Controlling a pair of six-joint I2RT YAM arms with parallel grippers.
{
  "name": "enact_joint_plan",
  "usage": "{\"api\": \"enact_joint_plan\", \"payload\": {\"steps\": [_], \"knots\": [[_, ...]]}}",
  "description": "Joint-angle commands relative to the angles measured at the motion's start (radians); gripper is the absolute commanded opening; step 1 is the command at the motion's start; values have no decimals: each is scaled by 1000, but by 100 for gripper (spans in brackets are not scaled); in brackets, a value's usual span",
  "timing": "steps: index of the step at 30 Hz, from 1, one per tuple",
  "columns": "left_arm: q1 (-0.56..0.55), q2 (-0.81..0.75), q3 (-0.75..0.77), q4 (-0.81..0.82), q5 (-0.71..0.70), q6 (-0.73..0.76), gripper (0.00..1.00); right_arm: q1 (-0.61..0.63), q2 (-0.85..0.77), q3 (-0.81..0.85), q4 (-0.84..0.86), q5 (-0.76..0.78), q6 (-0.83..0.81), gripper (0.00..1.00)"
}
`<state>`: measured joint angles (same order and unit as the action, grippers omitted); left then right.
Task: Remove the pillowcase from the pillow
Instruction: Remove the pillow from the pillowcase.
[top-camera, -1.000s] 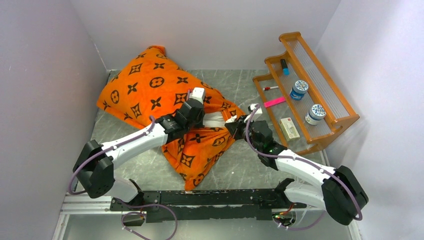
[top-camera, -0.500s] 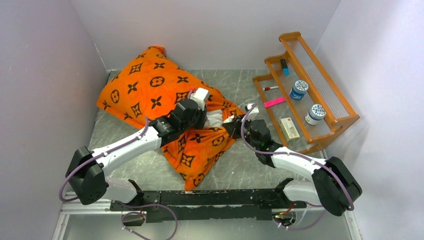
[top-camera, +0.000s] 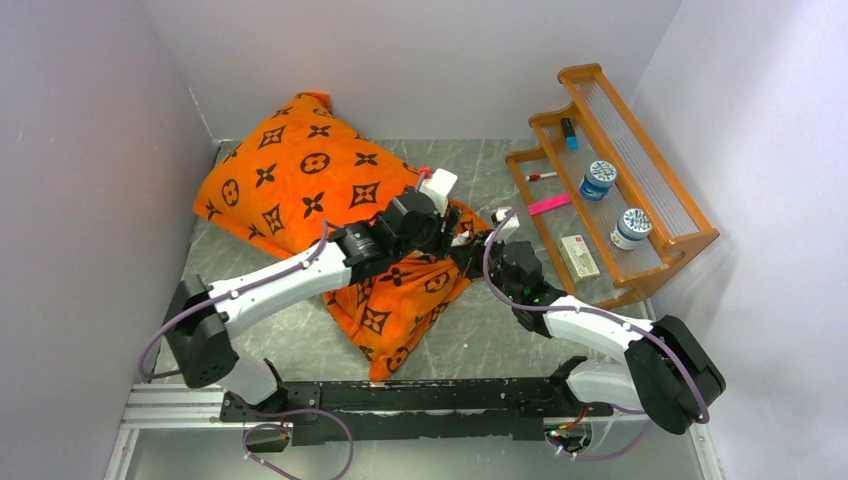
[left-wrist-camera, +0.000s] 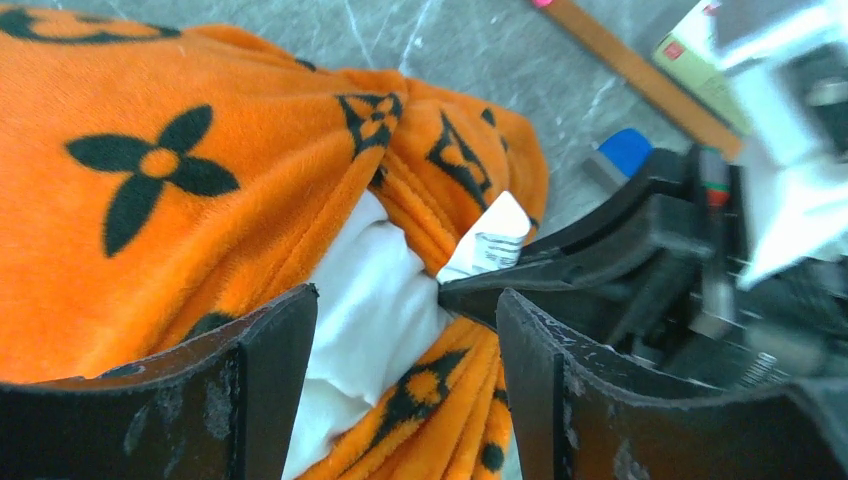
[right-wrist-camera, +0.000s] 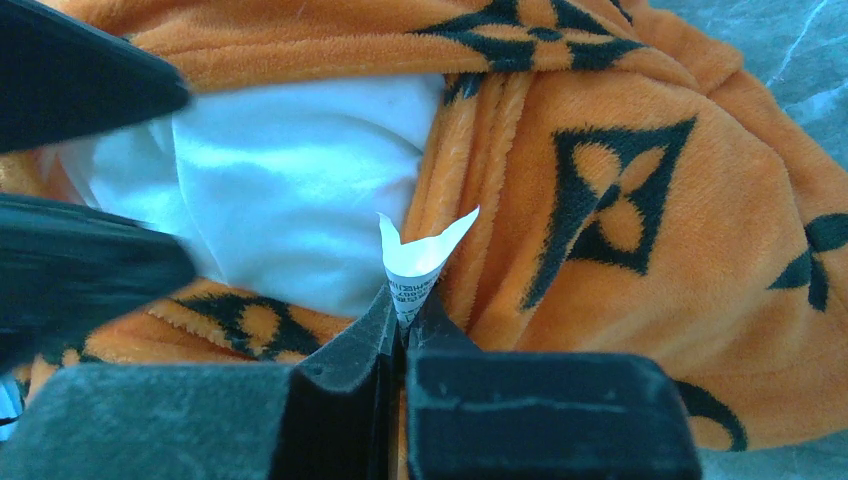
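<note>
The orange pillowcase (top-camera: 300, 180) with dark brown motifs lies bunched across the table's left and middle. At its open end the white pillow (left-wrist-camera: 370, 290) shows through the gathered hem. My left gripper (left-wrist-camera: 405, 300) hangs open over that opening, white pillow and orange hem between its fingers (left-wrist-camera: 270, 370) but ungripped. My right gripper (right-wrist-camera: 405, 320) is shut on a small white printed label tag (right-wrist-camera: 420, 260) that sticks out where the pillow (right-wrist-camera: 290, 190) meets the pillowcase (right-wrist-camera: 620, 200). In the top view the left gripper (top-camera: 452, 232) and right gripper (top-camera: 468, 248) almost meet.
A stepped wooden rack (top-camera: 650, 235) stands at the right with two blue-lidded jars (top-camera: 600, 178), a marker, a pen and a small box (top-camera: 580, 258). Grey walls close in the left, back and right. The arms' rail (top-camera: 400, 400) runs along the near edge.
My left gripper has opened and moved right and a little back, to the pillowcase opening. The right gripper has barely moved and stays shut on the tag.
</note>
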<state>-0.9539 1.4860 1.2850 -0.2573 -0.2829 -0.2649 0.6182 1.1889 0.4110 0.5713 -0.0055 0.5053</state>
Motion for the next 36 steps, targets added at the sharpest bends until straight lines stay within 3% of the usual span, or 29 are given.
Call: {"api": "enact_joint_plan", "payload": {"steps": [1,8,16,25,36], "knots": [[-18,73,61,-62,-102,-27,72,-13,-17,-52,-92,27,-29,0],[-30,200,128,-156,-284,-70,78,-13,-14,-57,-64,11,-19,0],[-24,278,97,-186,-418,-91,82,-13,-27,-68,-55,11,-18,0],[-3,255,45,-177,-413,-92,75,-13,-33,-75,-55,10,-17,0],[2,374,38,-150,-439,-82,80,-13,-42,-79,-65,21,-26,0]]}}
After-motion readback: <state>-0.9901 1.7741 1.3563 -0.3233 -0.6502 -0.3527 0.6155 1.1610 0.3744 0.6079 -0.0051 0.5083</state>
